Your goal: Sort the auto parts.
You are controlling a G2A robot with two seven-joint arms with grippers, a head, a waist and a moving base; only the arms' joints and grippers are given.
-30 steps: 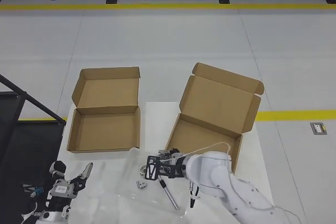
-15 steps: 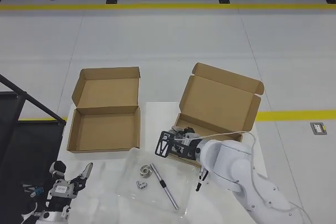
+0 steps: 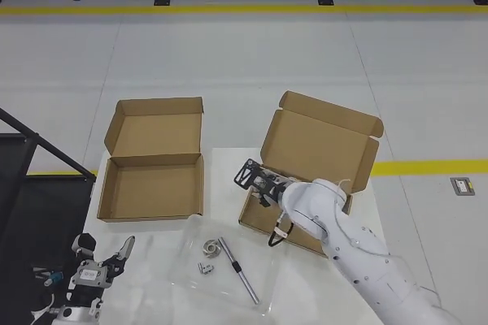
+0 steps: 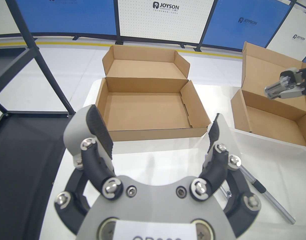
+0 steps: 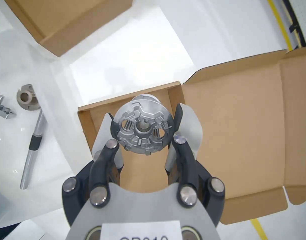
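I see a brown left box (image 3: 150,191), a brown right box (image 3: 321,150), a white table (image 3: 228,179), a dull grey disc (image 5: 142,129) with a raised angular pattern, a silver rod (image 5: 34,146) with a black band, and a yellow floor line (image 3: 439,167).

Bright, even light, probably from overhead. Left box (image 4: 145,111): soft shadow along its inner walls. Table (image 4: 168,151) in front of it glares white. Wrist views bow at edges.

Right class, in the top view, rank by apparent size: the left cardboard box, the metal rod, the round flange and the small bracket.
left cardboard box
metal rod
round flange
small bracket
The last two look nearly alike, so their order is unsure.
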